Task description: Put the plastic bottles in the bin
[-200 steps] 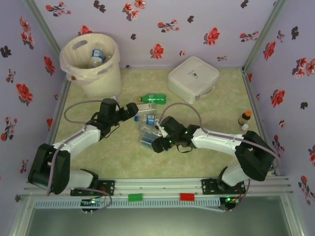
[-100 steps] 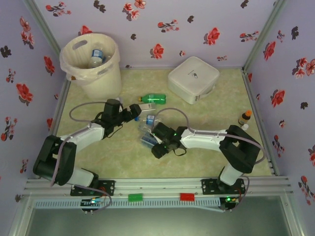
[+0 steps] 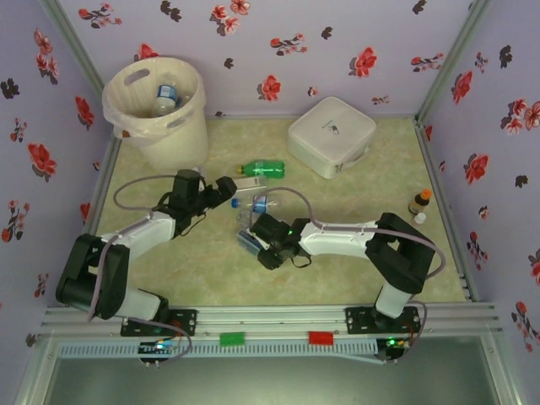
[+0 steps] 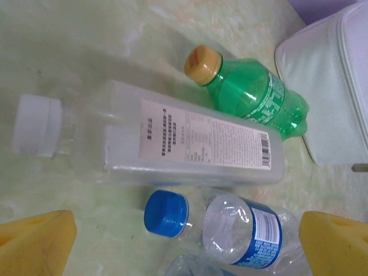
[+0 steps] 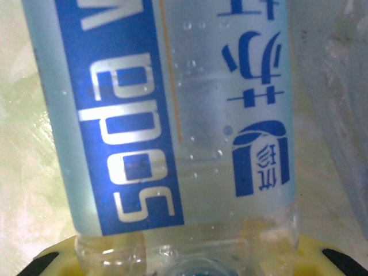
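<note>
L tool (image 4: 185, 244) spread over blue-cap bottle (image 4: 247, 230): light, thin, slick; pinch mid-label. R tool (image 5: 190, 261) straddles soda bottle (image 5: 172, 115), clamp can't tell.

At the clear bottles (image 3: 254, 207) mid-table, left gripper (image 3: 227, 186) and right gripper (image 3: 256, 245) — green bottle (image 3: 263, 170) just beyond, bin (image 3: 157, 108) back-left.

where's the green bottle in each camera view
top external: green bottle lies mid-table, left of the white box.
left wrist: upper middle, yellow cap toward the left, beyond the flat clear bottle.
shared landmark: the white box, at the right edge in left wrist.
</note>
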Motion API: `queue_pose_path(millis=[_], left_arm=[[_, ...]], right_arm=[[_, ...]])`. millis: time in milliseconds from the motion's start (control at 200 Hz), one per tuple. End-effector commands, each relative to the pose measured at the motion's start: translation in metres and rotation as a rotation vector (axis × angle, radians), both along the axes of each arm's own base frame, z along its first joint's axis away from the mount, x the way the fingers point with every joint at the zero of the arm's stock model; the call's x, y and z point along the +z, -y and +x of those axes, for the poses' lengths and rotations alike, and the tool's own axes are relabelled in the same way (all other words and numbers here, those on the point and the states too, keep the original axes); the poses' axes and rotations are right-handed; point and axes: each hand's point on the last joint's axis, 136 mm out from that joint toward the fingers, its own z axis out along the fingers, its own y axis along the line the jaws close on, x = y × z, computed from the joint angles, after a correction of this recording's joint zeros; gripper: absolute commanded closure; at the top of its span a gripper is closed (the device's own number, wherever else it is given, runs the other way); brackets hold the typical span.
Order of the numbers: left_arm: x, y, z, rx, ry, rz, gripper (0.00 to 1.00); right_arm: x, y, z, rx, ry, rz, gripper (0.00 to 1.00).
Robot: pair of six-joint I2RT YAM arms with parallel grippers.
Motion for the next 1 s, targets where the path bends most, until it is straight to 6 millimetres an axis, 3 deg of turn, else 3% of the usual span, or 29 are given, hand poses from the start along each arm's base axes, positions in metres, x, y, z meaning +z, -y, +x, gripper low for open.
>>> queue_pose_path(millis=[0, 255, 485, 600, 770, 995], left_arm=[[0.026, -0.003, 0.004, 0.004, 0.061, -0.028, 0.0], [0.079, -0.01, 0.002, 0.02, 0.173, -0.049, 0.0], [0.128, -0.006, -0.01, 0.001, 0.297, -0.101, 0.0], [0.14, 0.008, -0.017, -0.029, 0.34, -0.15, 0.0], [0.15, 0.051, -0.028, -0.125, 0.388, -0.237, 0.0], [0.141, 0.09, -0.027, -0.201, 0.367, -0.302, 0.0]], right_arm=[[0.009, -0.001, -0.001, 0.019, 0.019, 0.005, 0.75], [0.072, -0.009, 0.018, -0.025, 0.161, 0.189, 0.85], [0.115, -0.006, 0.047, -0.149, 0.206, 0.386, 0.87], [0.136, -0.005, 0.063, -0.203, 0.222, 0.497, 0.87], [0.162, -0.01, 0.081, -0.238, 0.24, 0.619, 0.87], [0.181, -0.022, 0.087, -0.213, 0.256, 0.674, 0.86]])
